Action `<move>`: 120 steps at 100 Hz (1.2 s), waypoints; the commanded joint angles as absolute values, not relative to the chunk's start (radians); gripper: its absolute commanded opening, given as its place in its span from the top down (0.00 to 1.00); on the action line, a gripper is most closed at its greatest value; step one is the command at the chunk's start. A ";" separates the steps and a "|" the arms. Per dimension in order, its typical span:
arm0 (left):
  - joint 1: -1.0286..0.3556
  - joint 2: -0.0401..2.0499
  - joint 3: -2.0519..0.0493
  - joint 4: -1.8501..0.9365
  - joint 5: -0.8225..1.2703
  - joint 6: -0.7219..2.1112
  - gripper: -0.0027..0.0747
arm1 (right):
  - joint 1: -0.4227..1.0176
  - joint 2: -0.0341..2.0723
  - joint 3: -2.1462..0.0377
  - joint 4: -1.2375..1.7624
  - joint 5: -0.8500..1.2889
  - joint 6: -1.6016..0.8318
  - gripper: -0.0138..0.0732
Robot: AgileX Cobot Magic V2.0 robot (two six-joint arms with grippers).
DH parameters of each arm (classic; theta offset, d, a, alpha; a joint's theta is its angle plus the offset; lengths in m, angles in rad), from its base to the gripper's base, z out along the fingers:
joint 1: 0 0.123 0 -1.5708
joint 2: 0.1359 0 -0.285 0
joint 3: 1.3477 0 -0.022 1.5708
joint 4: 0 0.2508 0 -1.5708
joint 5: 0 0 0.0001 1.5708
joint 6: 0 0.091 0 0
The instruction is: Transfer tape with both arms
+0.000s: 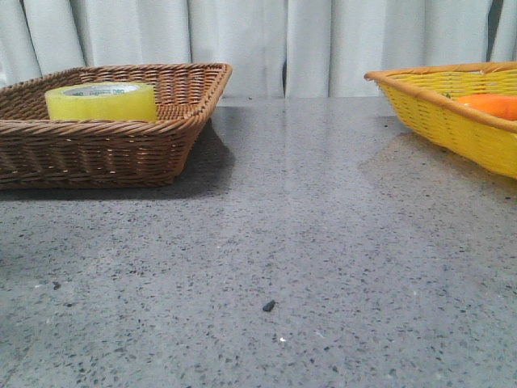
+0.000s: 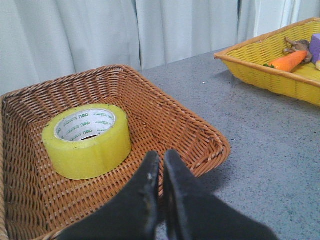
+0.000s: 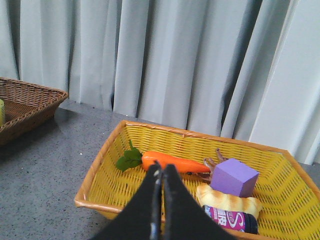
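Hovering over the brown basket [image 2: 200, 131] rim, left pincer [image 2: 161, 162] is closed, empty. Right pincer [image 3: 160, 172] is closed too, empty, above the yellow basket [image 3: 100, 165]. Tape [image 2: 87, 140] lies flat inside the brown basket on the tabletop [image 1: 323, 242], untouched.

Even, diffuse lighting, moderately bright, with no harsh glare. In the front view, the brown basket [image 1: 105, 129] casts a soft shadow onto the grey table [image 1: 307, 242] at its right and front; the yellow basket [image 1: 452, 113] casts a fainter one. The tabletop shows a pale sheen toward the curtain [image 1: 266, 40]. The tape [image 2: 87, 140] carries mild glossy highlights. The wrist views are slightly soft; fine grain throughout.
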State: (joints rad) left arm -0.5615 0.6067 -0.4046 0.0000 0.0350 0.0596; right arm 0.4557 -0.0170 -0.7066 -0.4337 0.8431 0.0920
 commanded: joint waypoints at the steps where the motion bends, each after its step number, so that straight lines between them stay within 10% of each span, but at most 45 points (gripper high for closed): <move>1: -0.533 0.564 -0.415 0.055 -0.048 0.076 0.99 | 0.452 -0.021 -0.722 -0.467 0.775 0.085 0.92; 52: -0.181 -0.030 0.005 -0.061 0.078 0.074 0.99 | 0.452 -0.021 -0.722 -0.467 0.775 0.085 0.92; 120: -0.157 -0.035 0.012 -0.132 0.272 0.074 0.99 | 0.452 -0.021 -0.722 -0.467 0.775 0.085 0.92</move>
